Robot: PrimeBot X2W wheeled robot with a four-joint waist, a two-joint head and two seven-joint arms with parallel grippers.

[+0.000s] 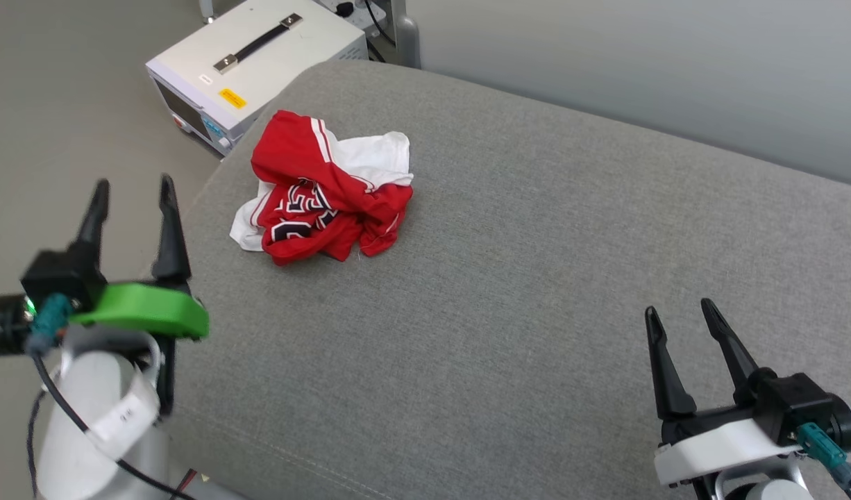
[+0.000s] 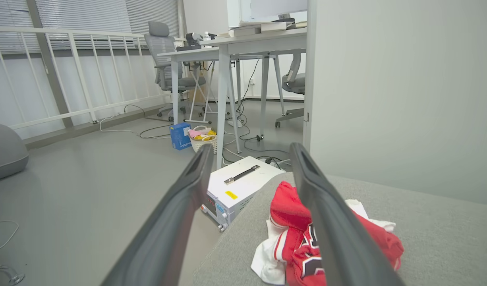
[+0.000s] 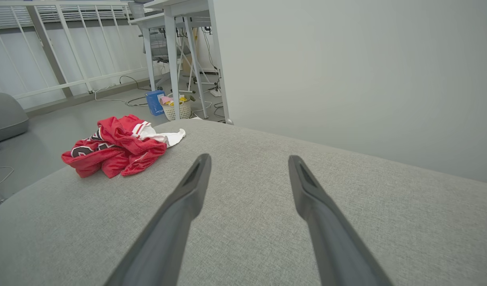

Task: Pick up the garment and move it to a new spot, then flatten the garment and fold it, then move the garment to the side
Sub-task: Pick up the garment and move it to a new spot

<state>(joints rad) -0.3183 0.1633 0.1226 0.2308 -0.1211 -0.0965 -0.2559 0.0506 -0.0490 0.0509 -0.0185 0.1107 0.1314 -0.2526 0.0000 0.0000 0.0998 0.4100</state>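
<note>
The garment (image 1: 325, 191) lies crumpled in a red and white heap near the far left corner of the grey cushioned surface (image 1: 536, 278), black lettering showing on its front. My left gripper (image 1: 134, 191) hangs open off the surface's left edge, short of the garment and apart from it. My right gripper (image 1: 679, 311) stands open at the near right, well away from the heap. In the left wrist view the garment (image 2: 295, 222) sits partly behind the right finger. In the right wrist view the garment (image 3: 116, 145) lies far left of the open fingers.
A white instrument box (image 1: 259, 62) with a black handle stands on the floor just beyond the surface's left corner. A pale wall (image 1: 675, 69) runs behind the surface. Desks, chairs and a small basket (image 2: 203, 139) stand farther off across the grey floor.
</note>
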